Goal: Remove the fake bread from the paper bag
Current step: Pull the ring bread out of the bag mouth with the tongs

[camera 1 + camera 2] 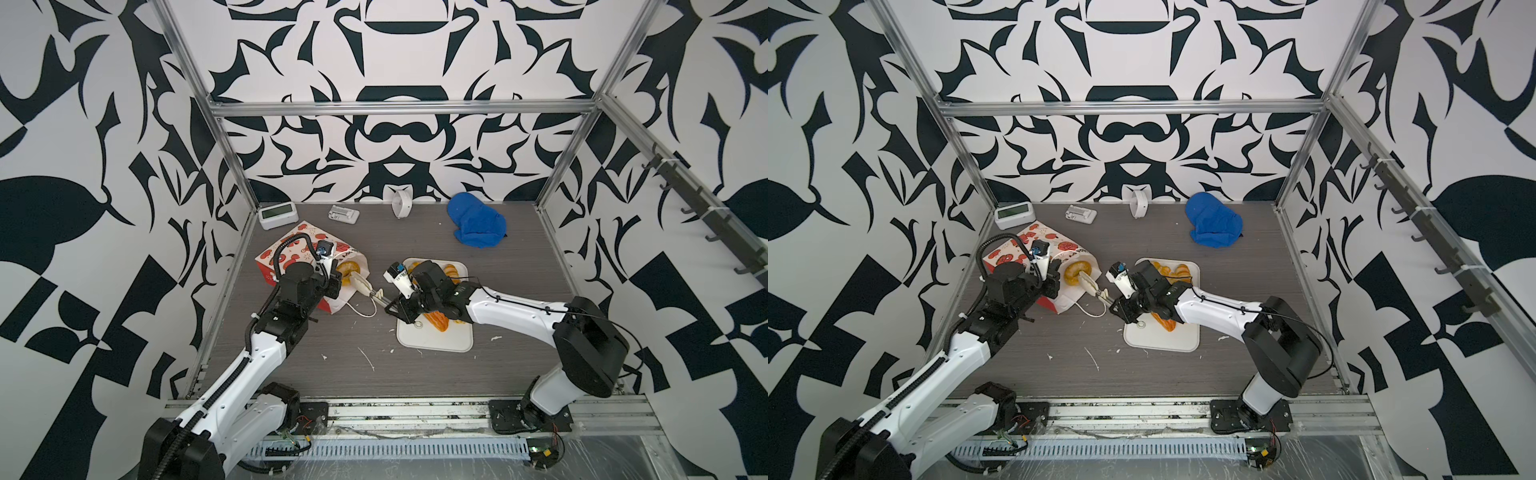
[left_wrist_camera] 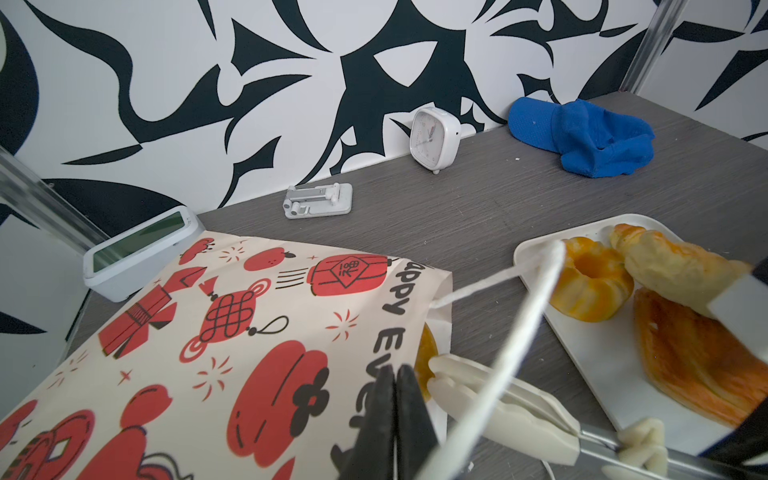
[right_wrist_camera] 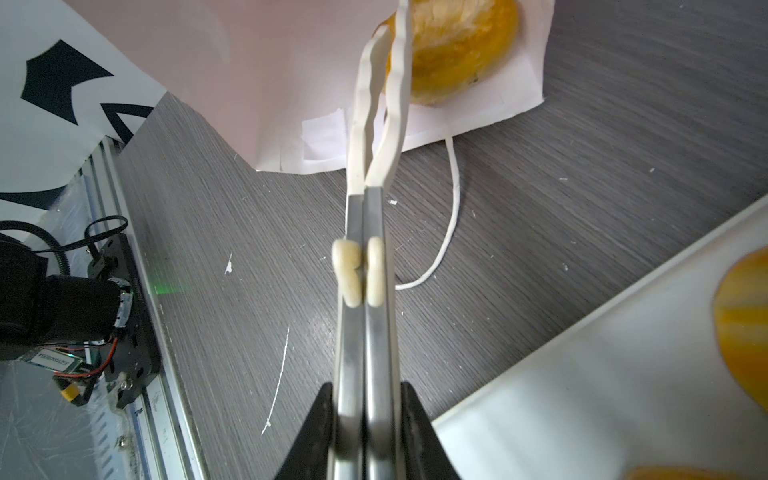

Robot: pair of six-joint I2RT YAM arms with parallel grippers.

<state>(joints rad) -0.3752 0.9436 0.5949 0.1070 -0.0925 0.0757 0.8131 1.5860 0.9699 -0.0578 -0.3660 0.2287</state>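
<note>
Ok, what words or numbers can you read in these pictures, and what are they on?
"appy": black letters on the paper bag, first letter out of sight.
"Eve": next word on the bag, the rest hidden by the left end effector.
Chinese character in the bag's red lantern print: too stylised to read.
White clock: dial numbers too small.
Digital display: screen blank.
Label on the circuit board: too blurred.
</note>
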